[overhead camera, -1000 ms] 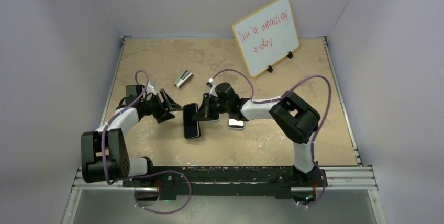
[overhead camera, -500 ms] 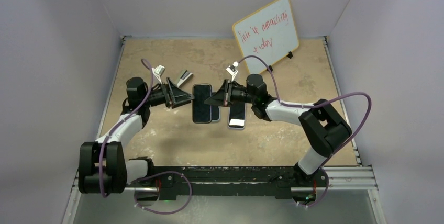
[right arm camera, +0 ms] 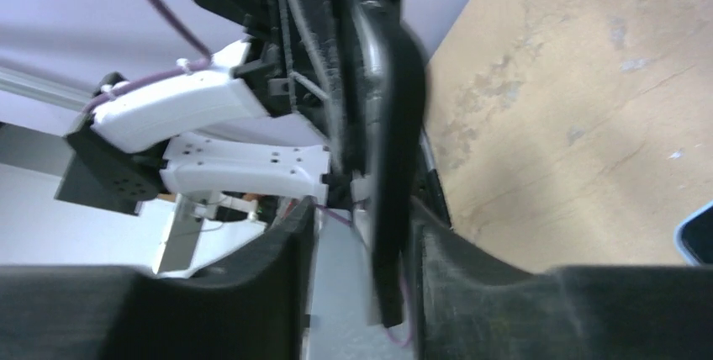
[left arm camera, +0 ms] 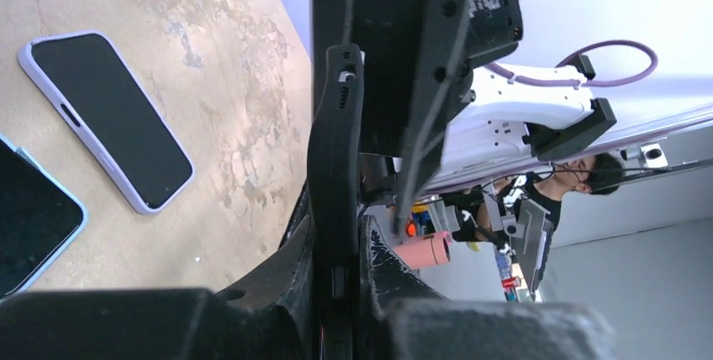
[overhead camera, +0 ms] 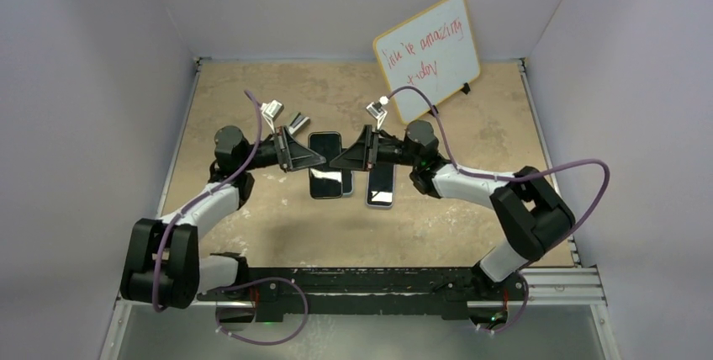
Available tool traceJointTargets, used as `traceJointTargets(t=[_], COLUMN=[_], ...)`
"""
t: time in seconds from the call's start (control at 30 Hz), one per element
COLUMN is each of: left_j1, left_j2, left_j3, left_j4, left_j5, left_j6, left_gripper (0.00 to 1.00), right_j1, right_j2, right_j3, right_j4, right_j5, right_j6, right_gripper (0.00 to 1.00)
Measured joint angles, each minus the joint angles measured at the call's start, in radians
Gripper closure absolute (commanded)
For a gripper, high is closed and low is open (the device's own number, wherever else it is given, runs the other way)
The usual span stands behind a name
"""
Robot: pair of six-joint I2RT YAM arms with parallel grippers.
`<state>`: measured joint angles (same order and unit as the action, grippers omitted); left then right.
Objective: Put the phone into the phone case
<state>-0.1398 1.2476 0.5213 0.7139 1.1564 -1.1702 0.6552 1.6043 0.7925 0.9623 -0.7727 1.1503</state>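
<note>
A black phone case hangs above the table between my two grippers, its dark glossy face turned up. My left gripper is shut on its left edge. In the left wrist view both fingers press the case's rim, which shows button cut-outs. My right gripper stands open at the right edge. In the right wrist view the case leans on one finger, with a gap to the other. A phone with a pale lavender rim lies flat on the table beside them.
A blue-rimmed phone lies under the held case, and its corner appears in the left wrist view. A small silver object rests behind the left gripper. A whiteboard with red writing stands at the back right. White walls enclose the table.
The black case rose off the table and moved back, carried by my right gripper. My left gripper closed on it, and my right gripper's jaws came apart.
</note>
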Motion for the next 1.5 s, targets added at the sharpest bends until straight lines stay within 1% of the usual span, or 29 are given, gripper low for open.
traceJointTargets(t=[0.03, 0.07, 0.13, 0.17, 0.23, 0.43, 0.47, 0.57, 0.6, 0.73, 0.83, 0.97, 1.03, 1.07, 1.1, 1.13, 1.17, 1.2, 1.23, 1.27, 1.33, 1.43, 1.47, 1.5], left_j1=[-0.003, -0.003, -0.006, -0.011, -0.021, -0.064, -0.072, -0.087, -0.090, -0.091, -0.091, -0.092, -0.092, -0.092, -0.092, -0.092, -0.092, -0.092, -0.092, -0.092, -0.094, -0.106, -0.109, -0.111], left_j2=[0.005, 0.013, 0.029, 0.034, 0.038, 0.043, 0.047, 0.058, 0.060, 0.065, 0.085, 0.134, 0.144, 0.146, 0.147, 0.147, 0.147, 0.147, 0.146, 0.142, 0.118, 0.064, 0.050, 0.036], left_j3=[-0.010, -0.021, -0.040, -0.045, -0.050, -0.050, -0.050, -0.050, -0.050, -0.050, -0.050, -0.051, -0.059, -0.062, -0.064, -0.065, -0.066, -0.066, -0.065, -0.063, -0.041, 0.039, 0.061, 0.083], left_j4=[0.040, 0.077, 0.143, 0.174, 0.231, 0.406, 0.436, 0.507, 0.519, 0.549, 0.580, 0.608, 0.609, 0.608, 0.608, 0.608, 0.603, 0.593, 0.570, 0.527, 0.362, 0.031, -0.035, -0.104], left_j5=[-0.005, -0.009, -0.012, -0.012, -0.021, -0.061, -0.066, -0.078, -0.080, -0.095, -0.110, -0.121, -0.126, -0.126, -0.126, -0.126, -0.126, -0.126, -0.126, -0.129, -0.138, -0.164, -0.168, -0.166], left_j6=[-0.026, -0.055, -0.120, -0.148, -0.199, -0.307, -0.323, -0.363, -0.367, -0.376, -0.381, -0.383, -0.383, -0.383, -0.383, -0.380, -0.373, -0.359, -0.338, -0.307, -0.207, -0.008, 0.035, 0.076], left_gripper=[1.00, 1.00, 1.00, 1.00, 1.00, 1.00, 1.00, 1.00, 1.00, 1.00, 1.00, 1.00, 1.00, 1.00, 1.00, 1.00, 1.00, 1.00, 1.00, 1.00, 1.00, 1.00, 1.00, 1.00], right_j1=[0.000, 0.000, 0.000, 0.000, 0.000, 0.001, 0.001, 0.001, 0.001, 0.009, 0.018, 0.026, 0.029, 0.031, 0.032, 0.032, 0.032, 0.032, 0.032, 0.032, 0.032, 0.032, 0.032, 0.034], right_j2=[-0.013, -0.034, -0.080, -0.105, -0.151, -0.208, -0.209, -0.209, -0.209, -0.212, -0.212, -0.207, -0.200, -0.198, -0.197, -0.197, -0.197, -0.197, -0.197, -0.197, -0.197, -0.204, -0.213, -0.227], right_j3=[-0.006, -0.015, -0.032, -0.042, -0.063, -0.097, -0.098, -0.103, -0.108, -0.143, -0.173, -0.201, -0.202, -0.202, -0.202, -0.202, -0.202, -0.202, -0.203, -0.208, -0.221, -0.227, -0.227, -0.226], right_j4=[0.000, -0.001, -0.005, -0.012, -0.020, -0.043, -0.051, -0.060, -0.060, -0.058, -0.056, -0.009, 0.009, 0.017, 0.023, 0.027, 0.032, 0.039, 0.040, 0.036, 0.010, -0.048, -0.065, -0.083], right_j5=[-0.001, -0.002, -0.004, -0.005, -0.005, -0.006, -0.006, -0.006, -0.006, -0.005, -0.005, -0.006, -0.005, -0.005, -0.004, -0.003, -0.002, 0.002, 0.004, 0.016, 0.047, 0.092, 0.107, 0.118], right_j6=[-0.002, -0.007, -0.025, -0.035, -0.056, -0.092, -0.095, -0.099, -0.098, -0.096, -0.092, -0.064, -0.051, -0.047, -0.042, -0.037, -0.031, -0.024, -0.013, -0.005, 0.003, 0.005, 0.001, -0.005], right_gripper=[0.34, 0.27, 0.18, 0.16, 0.15, 0.18, 0.19, 0.28, 0.29, 0.30, 0.34, 0.38, 0.45, 0.51, 0.61, 0.76, 0.86, 0.92, 0.98, 1.00, 1.00, 1.00, 0.96, 0.85])
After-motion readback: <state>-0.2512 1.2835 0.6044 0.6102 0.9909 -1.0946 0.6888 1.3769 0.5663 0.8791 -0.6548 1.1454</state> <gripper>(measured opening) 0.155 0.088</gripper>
